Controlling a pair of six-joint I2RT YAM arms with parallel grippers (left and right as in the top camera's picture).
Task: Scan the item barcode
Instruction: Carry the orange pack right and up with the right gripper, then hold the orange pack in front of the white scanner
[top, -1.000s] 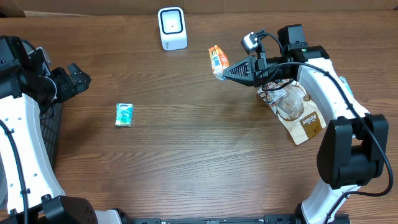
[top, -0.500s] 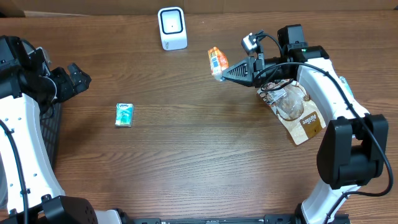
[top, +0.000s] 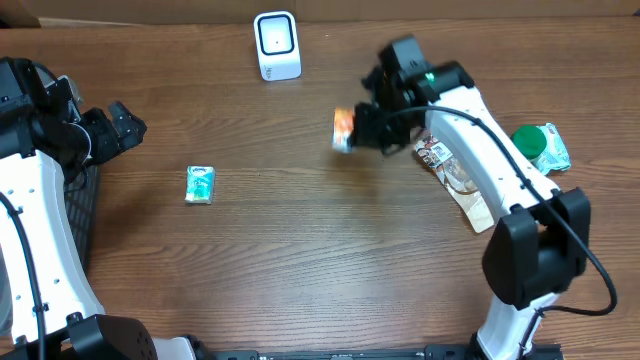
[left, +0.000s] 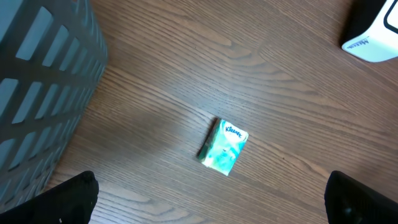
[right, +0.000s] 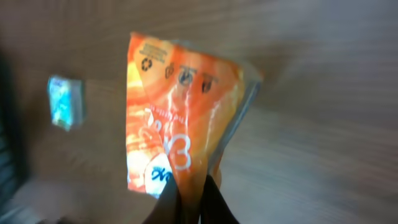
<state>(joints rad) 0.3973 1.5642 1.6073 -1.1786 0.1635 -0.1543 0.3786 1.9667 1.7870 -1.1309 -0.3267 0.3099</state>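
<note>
Basket (left: 37, 93) slats fill the far left, beside the left arm. Just right of it, the left gripper (top: 128, 125) hangs over the table (top: 300, 260) with its fingers (left: 74, 196) spread wide and nothing between them. A teal tissue pack (top: 200, 185) lies flat on the wood, apart from everything else. The white scanner (top: 277, 45) stands at the back edge. Right of it and nearer the front, well apart from it, the orange packet (top: 343, 129) is held up off the table, blurred. The right gripper (top: 360, 128) is pinched tight on its lower edge, with a printed face toward the wrist camera. Under the right arm lies a brown bag (top: 470, 185), and a green pack (top: 540, 145) lies at the far right.
</note>
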